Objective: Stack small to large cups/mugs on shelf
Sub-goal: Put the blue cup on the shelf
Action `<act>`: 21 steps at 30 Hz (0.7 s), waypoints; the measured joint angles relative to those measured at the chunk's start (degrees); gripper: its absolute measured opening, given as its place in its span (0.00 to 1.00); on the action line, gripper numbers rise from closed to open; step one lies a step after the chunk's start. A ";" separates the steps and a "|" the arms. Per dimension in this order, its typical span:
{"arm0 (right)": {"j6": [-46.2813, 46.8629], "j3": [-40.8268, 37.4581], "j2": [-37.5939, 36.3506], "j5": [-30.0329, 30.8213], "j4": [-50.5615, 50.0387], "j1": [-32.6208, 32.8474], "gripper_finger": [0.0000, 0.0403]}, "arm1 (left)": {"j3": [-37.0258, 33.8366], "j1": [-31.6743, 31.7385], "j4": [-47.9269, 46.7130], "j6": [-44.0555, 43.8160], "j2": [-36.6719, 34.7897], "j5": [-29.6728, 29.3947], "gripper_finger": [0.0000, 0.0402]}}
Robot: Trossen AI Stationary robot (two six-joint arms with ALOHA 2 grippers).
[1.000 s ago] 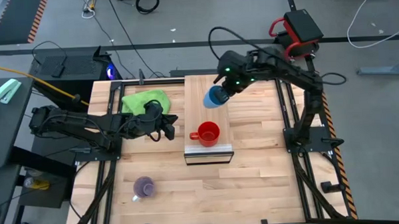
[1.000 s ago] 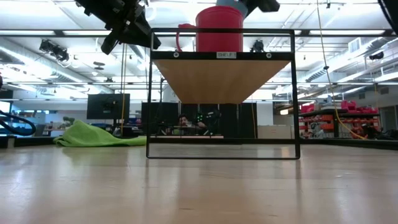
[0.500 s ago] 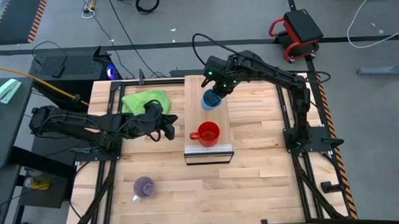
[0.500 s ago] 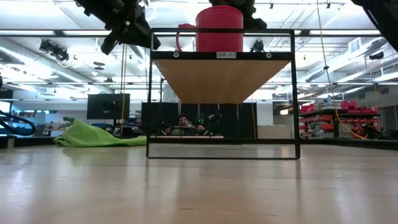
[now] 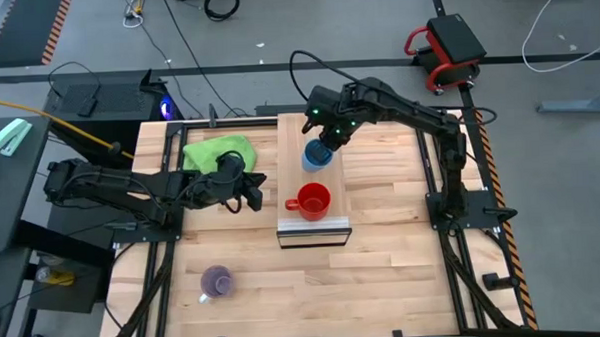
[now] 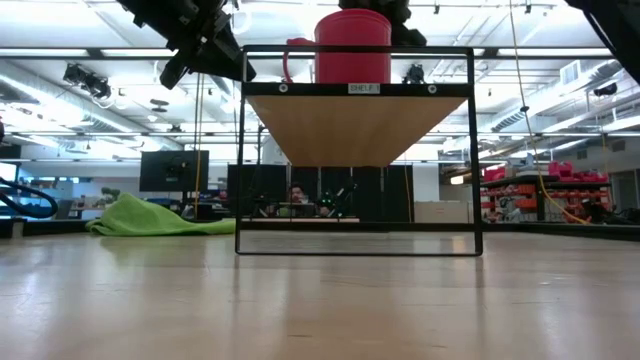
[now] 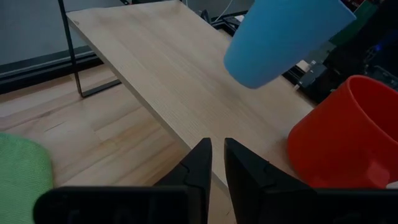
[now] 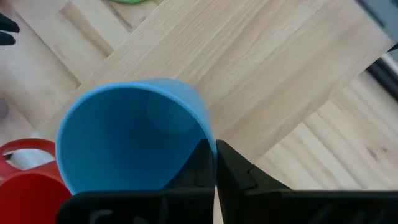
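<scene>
Butcher-block planks form the tabletop [image 5: 383,256], which is framed by dark rails and ringed by grey floor with loose cables; in the low view a workshop with ceiling lights and monitors is seen beyond it.

Three cups are counted, one of each colour. One green cloth [image 5: 217,151] is bunched just behind the left gripper [image 5: 253,190]. That gripper is held above the table just left of the shelf [image 5: 297,134], and in the left wrist view its fingers [image 7: 198,163] are seen pressed nearly together with nothing between them. The pale purple mug [image 5: 218,282] is stood alone near the front left edge, well apart from both grippers, with bare planks all round it.

One shelf is seen: a raised light-wood plank running front to back at the table's middle, with a silvery front edge. The red mug [image 5: 312,200] is stood upright at its front end, to the right of the left gripper and nearer the front than the right gripper. The light-blue cup [image 5: 317,155] is gripped at its rim by the right gripper [image 5: 325,141] and held tilted over the shelf's middle, just behind the red mug; whether it touches the plank cannot be told. Bare shelf is left behind the cup, and a wide open stretch of tabletop lies to its right.
</scene>
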 joint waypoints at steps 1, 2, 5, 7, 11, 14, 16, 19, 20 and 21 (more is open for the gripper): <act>0.09 0.00 0.00 -0.89 0.00 -0.11 0.01 | 0.00 0.00 0.00 0.00 0.00 0.00 0.13; 0.10 0.00 0.00 -1.75 0.00 -0.19 0.01 | 0.00 0.00 0.00 0.00 0.00 0.00 0.13; 0.09 0.00 0.00 -3.28 0.00 0.02 0.01 | 0.00 0.00 0.00 -0.02 0.00 0.00 0.13; 1.13 0.00 0.02 -3.58 0.00 -0.03 0.01 | 0.00 0.00 0.02 -0.04 0.00 0.00 0.13; 2.55 -0.02 0.49 -3.70 0.02 -0.89 0.01 | 0.00 0.01 0.03 -0.29 0.00 0.01 0.13; 3.37 -0.02 0.62 -3.66 0.00 -0.82 0.01 | 0.00 0.02 0.02 -0.44 0.00 0.00 0.13; 4.41 -0.02 0.70 -3.83 0.02 -0.74 0.01 | 0.00 0.00 0.03 -0.67 0.00 0.00 0.13; 5.97 -0.02 0.99 -3.44 0.01 -0.75 0.01 | 0.00 0.02 0.04 -1.18 0.00 0.00 0.13; 6.42 -0.02 1.12 -3.33 0.02 -0.69 0.01 | 0.00 0.02 0.04 -1.22 0.00 0.00 0.13; 6.99 -0.02 1.18 -2.87 0.02 -0.55 0.01 | 0.00 0.02 0.04 -1.22 0.00 0.02 0.13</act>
